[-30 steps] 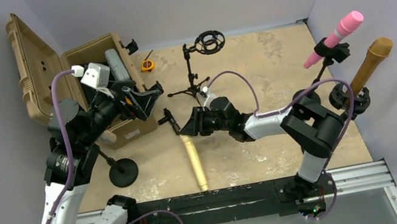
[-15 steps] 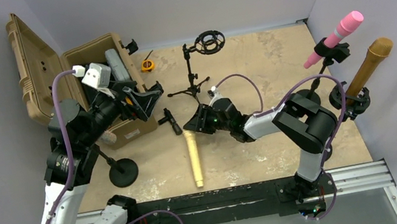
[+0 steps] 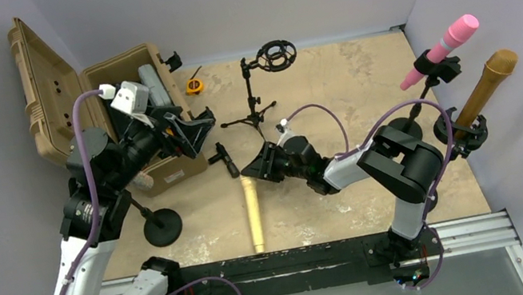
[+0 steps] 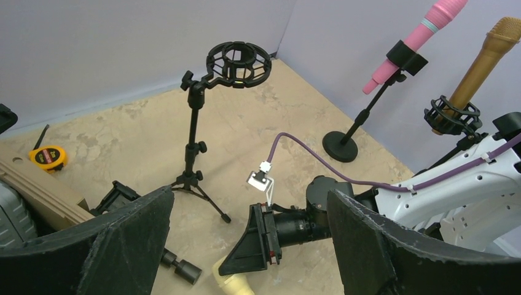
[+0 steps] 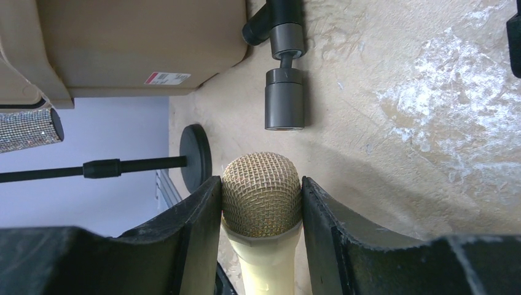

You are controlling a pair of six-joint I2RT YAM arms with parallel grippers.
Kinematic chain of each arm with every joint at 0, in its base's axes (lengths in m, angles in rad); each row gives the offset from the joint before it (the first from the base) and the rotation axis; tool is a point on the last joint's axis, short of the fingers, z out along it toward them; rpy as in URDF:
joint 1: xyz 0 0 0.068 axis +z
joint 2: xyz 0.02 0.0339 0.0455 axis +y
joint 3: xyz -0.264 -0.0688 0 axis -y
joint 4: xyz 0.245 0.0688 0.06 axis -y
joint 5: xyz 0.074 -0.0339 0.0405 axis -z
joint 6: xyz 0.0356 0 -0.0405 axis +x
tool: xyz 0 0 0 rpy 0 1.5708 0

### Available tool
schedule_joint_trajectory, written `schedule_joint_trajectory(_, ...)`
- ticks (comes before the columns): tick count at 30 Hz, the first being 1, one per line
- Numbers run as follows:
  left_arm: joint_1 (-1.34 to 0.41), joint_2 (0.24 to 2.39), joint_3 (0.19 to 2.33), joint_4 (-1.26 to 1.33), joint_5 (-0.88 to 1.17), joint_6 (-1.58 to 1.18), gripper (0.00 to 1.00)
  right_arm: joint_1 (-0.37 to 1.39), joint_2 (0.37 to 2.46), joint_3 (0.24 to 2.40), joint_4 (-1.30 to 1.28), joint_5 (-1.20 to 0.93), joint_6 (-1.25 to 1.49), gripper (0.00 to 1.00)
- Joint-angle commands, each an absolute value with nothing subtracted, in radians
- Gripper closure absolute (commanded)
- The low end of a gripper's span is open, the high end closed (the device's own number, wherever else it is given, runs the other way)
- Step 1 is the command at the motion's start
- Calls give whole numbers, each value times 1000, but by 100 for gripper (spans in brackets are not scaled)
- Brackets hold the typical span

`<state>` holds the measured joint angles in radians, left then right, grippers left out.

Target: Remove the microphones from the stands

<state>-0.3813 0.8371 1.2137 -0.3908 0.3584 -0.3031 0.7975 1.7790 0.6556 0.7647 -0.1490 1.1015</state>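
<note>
A cream microphone [image 3: 254,215] with a gold mesh head [image 5: 262,187] is off any stand, its body pointing toward the near edge low over the table. My right gripper [image 3: 254,170] is shut on its head, one finger [image 5: 196,215] on each side. An empty black tripod stand [image 3: 259,107] with a ring shock mount [image 4: 237,61] stands behind it. My left gripper [image 3: 198,130] hangs open and holds nothing, in front of the tan case. In the left wrist view, its fingers [image 4: 129,239] frame the right gripper below.
An open tan case [image 3: 59,77] stands at the back left. A round-base stand [image 3: 162,226] is at the left. A black adapter [image 5: 284,98] lies by the case. A pink microphone [image 3: 451,41] and a gold microphone [image 3: 486,83] sit in stands at the right. A yellow tape measure [image 3: 194,86] is at the back.
My right wrist has turned and edged slightly toward the near edge. The cream microphone's free end has swung left, so it now points straight at the near edge. The left arm has barely moved.
</note>
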Motion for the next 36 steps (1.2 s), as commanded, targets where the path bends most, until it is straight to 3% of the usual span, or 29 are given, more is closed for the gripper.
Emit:
schedule_joint_trajectory(1,-388,840,1233,-383,352,-291,8,799,1766,651,865,-180,1124,67)
schedule_joint_trajectory(7,-388,848,1233,-385,353,-291,8,799,1752,646,880,-178,1114,48)
schedule_joint_trajectory(13,-391,853,1234,-383,362,-290,8,798,1734,658,876,-170,1078,35)
schedule_joint_trajectory(24,-397,873,1230,-374,388,-302,8,723,1544,590,991,-199,863,29)
schedule_joint_trajectory(31,-419,934,1212,-342,398,-307,8,683,1452,679,818,-90,627,29)
schedule_joint_trajectory(36,-501,1015,1168,-293,247,-299,21,656,1386,651,769,-32,575,34)
